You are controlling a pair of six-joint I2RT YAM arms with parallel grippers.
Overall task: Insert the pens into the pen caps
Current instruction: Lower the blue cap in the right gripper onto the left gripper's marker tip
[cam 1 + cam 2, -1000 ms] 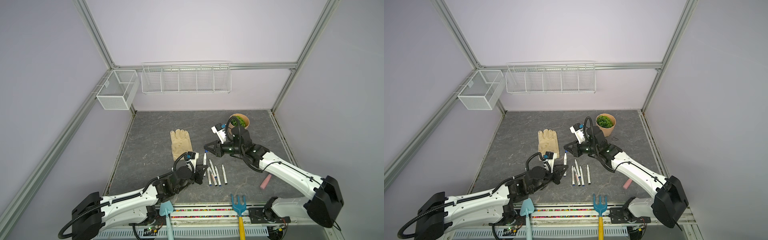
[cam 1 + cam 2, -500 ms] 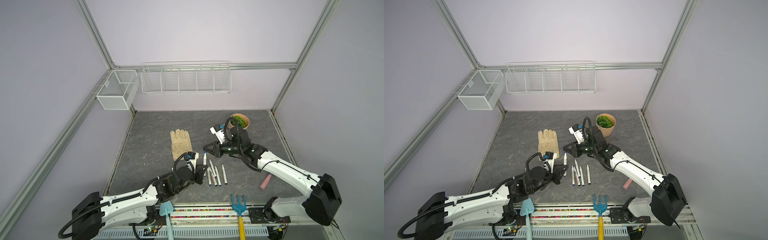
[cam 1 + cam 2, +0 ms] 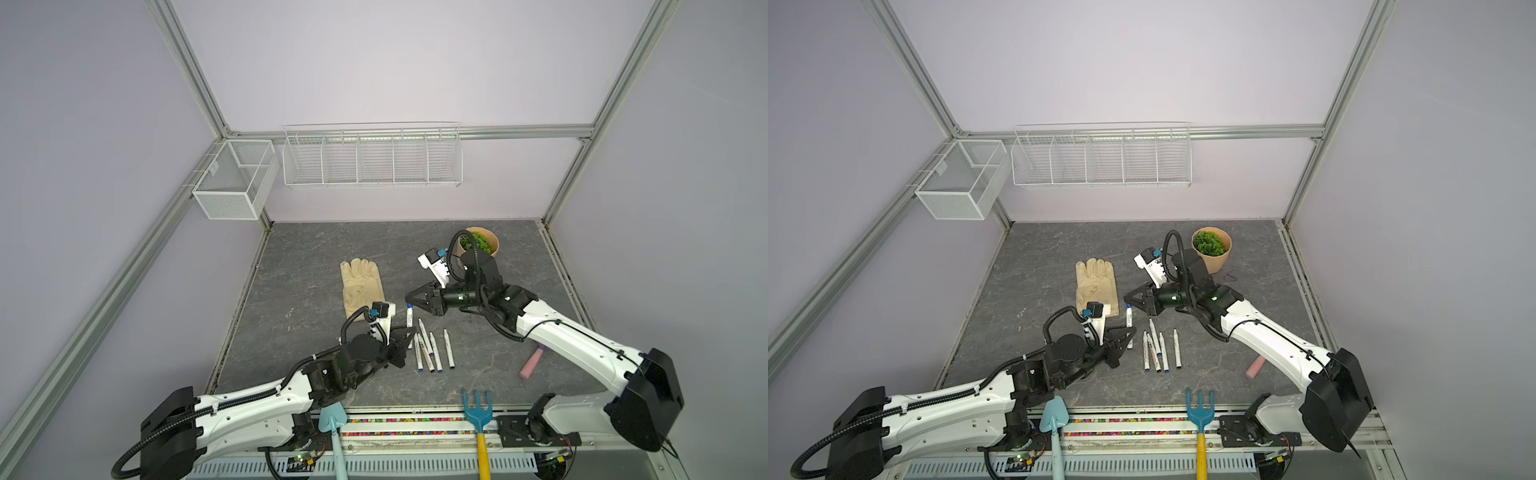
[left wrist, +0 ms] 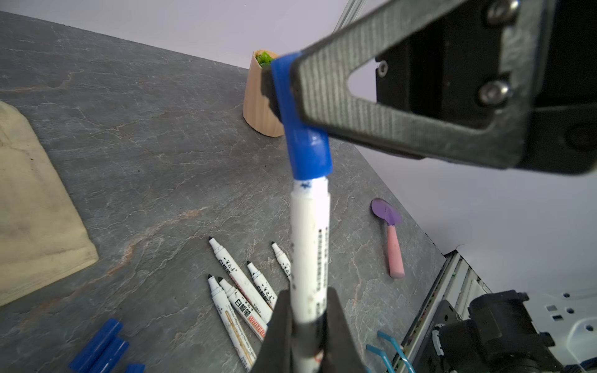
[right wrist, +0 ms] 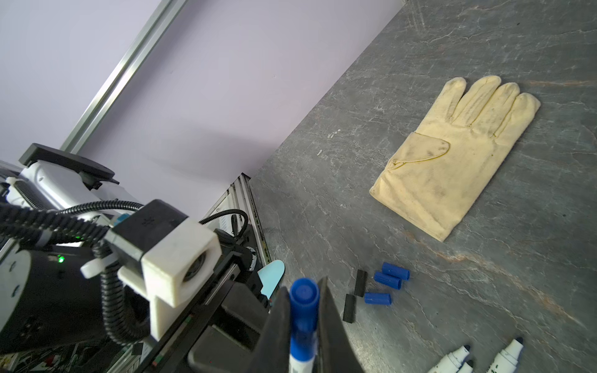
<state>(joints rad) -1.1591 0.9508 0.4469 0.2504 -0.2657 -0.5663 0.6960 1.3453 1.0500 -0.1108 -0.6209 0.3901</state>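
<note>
Black pen caps [image 5: 360, 282] show only in right wrist view.

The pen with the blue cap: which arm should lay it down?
Probably the left. The left gripper grips the pen by its barrel, while the right gripper pinches only the blue cap, so it would let go first.

fingers [image 5: 331, 323]: clamped on blue cap [image 5: 303, 306] | loose caps [image 5: 387, 279]: near glove [image 5: 452, 155]
</note>
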